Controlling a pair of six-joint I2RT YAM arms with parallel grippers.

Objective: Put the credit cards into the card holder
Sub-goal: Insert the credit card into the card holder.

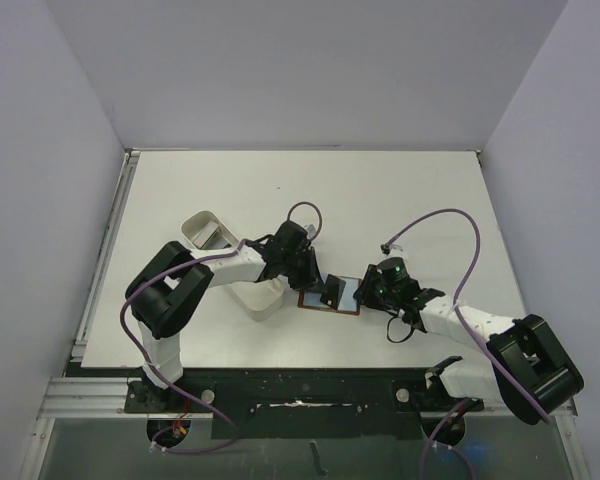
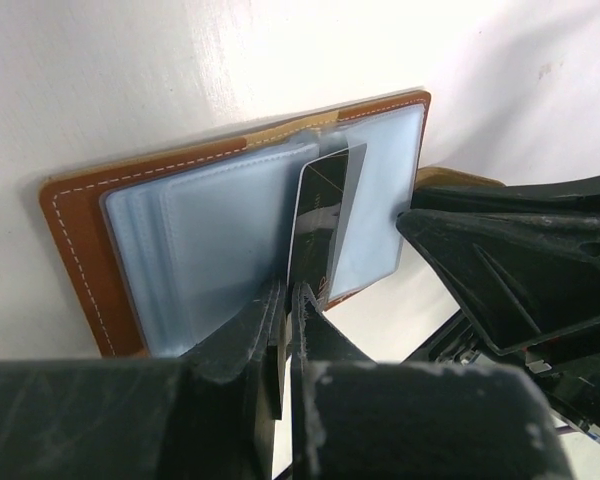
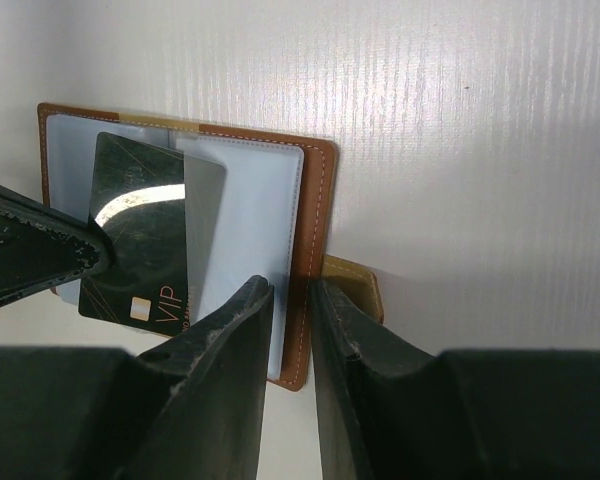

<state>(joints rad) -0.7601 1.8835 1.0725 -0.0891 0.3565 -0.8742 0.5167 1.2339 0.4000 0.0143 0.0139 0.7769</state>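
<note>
Two arms met over the open card holder [image 1: 348, 292] at frame centre, a white tray [image 1: 195, 225] to its left; left wrist: the left gripper [image 2: 288, 300] was clamped on the dark credit card [image 2: 320, 215], which might buckle or miss the clear sleeve [image 2: 220, 240] if skewed; right wrist: the right gripper [image 3: 290, 300], jaws partly apart, straddled the holder's right edge, crowding the approach.

The one bit of writing I can make out is the capitals "VIP", in pale gold, on the dark credit card [image 3: 140, 225]. In the right wrist view the letters sit near the card's lower edge, just right of a small pale chip square, and they lean with the card's tilt. Thin gold lines cross the rest of its face but form no letters. In the left wrist view the same card shows tiny marks at its near end, too blurred to read
</note>
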